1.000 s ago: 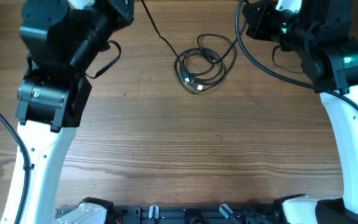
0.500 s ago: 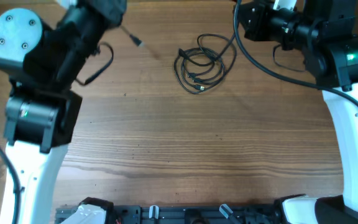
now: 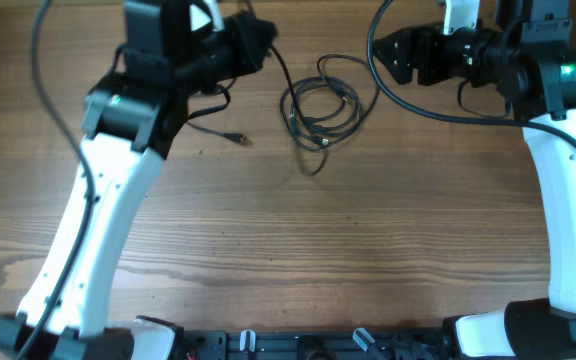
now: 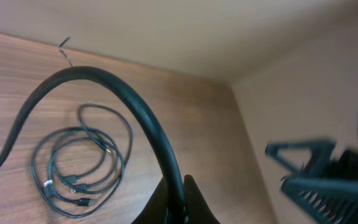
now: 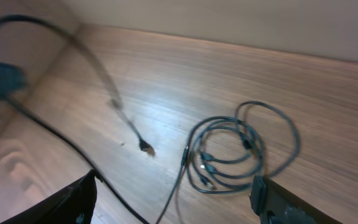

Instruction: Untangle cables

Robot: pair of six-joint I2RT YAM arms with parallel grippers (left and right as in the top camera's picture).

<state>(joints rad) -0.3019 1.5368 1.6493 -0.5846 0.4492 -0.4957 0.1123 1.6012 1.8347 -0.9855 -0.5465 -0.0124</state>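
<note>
- A brown wood-grain tabletop (image 3: 368, 250) fills the scene, with a plain pale wall behind it in the wrist views
- The coil of thin dark cables (image 3: 320, 105) lies flat near the far edge, between the two arms; several loops overlap, and small connectors show inside the bundle
- A loose dark lead with a small plug (image 3: 234, 137) lies just left of the coil, its plug end on the wood and apart from the loops; its other end runs back under the left arm
- The left pincer (image 3: 258, 45) hovers high at the far edge, left of the coil; a thin strand runs from near it down to the coil, and a thick black cable (image 4: 142, 118) crosses its wrist view; the pincer is closed on the thin strand
- The right pincer (image 3: 383, 57) sits to the right of the coil, fingers (image 5: 79, 199) spread wide with nothing between them
- Progress looks early: one lead appears freed, while the main bundle is knotted together, so most of the separating and laying-out seems left to do
</note>
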